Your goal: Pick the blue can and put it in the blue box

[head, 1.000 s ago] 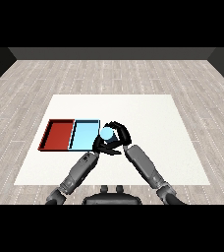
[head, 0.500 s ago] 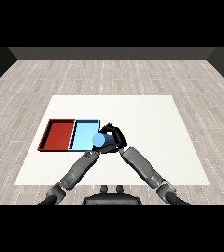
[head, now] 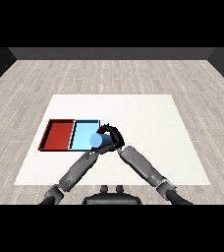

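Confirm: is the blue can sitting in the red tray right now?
No. The blue can is held in the right hand at the near right edge of the light blue tray, apart from the red tray.

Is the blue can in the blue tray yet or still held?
Held: the right hand curls round the blue can at the light blue tray's right edge; whether it touches the tray, cannot tell.
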`<state>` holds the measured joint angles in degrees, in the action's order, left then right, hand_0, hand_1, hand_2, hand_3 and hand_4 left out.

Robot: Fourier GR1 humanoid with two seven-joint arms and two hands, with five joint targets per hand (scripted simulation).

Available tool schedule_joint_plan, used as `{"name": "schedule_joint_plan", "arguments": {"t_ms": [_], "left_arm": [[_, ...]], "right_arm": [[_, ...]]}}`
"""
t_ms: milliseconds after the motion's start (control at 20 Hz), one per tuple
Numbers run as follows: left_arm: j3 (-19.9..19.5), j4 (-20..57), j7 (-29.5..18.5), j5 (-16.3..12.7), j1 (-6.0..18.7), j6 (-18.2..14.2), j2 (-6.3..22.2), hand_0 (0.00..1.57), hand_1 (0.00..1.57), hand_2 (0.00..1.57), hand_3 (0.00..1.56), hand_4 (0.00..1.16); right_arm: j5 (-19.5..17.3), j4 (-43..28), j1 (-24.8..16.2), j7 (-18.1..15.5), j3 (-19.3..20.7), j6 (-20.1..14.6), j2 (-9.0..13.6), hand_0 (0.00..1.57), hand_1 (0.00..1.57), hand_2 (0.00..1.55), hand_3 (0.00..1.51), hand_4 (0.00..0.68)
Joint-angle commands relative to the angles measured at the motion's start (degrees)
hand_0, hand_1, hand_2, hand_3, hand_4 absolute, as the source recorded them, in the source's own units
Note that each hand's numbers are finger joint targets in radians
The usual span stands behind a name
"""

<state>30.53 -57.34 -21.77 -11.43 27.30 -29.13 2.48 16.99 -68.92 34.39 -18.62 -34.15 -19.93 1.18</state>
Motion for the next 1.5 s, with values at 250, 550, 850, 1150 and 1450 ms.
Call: {"name": "schedule_joint_plan", "arguments": {"t_ms": [250,550,850,1150,1450], "left_arm": [[0.72,3.90,-5.75,-3.80,1.46,-1.89,-2.37,0.58,0.58,0.71,0.50,0.66],[-1.56,-0.58,2.10,-8.98,2.70,0.01,-2.42,1.48,1.48,1.46,1.37,0.60],[-1.78,3.49,-2.90,-9.14,0.45,2.95,-2.44,1.57,1.57,1.52,1.45,1.10],[-3.06,3.57,-3.39,-6.46,-0.87,3.60,-2.46,1.57,1.57,1.52,1.45,1.12],[-3.52,9.11,-4.54,-8.00,3.54,3.86,-2.44,1.57,1.57,1.57,1.50,1.14]], "right_arm": [[2.03,-0.45,-0.53,-0.96,-1.18,-0.20,-1.11,1.44,1.44,1.45,1.39,0.591],[4.16,-1.01,-1.70,-1.06,0.14,0.75,-1.13,1.41,1.41,1.45,1.40,0.552],[4.28,-2.02,-2.83,1.79,2.50,2.12,-1.13,0.00,0.00,0.00,0.00,0.000],[3.22,-0.63,-3.76,-0.27,5.24,5.43,-1.15,0.00,0.00,0.00,0.00,0.000],[2.60,-5.11,-5.39,3.53,5.57,3.86,-1.17,0.00,0.00,0.00,0.00,0.000]]}}
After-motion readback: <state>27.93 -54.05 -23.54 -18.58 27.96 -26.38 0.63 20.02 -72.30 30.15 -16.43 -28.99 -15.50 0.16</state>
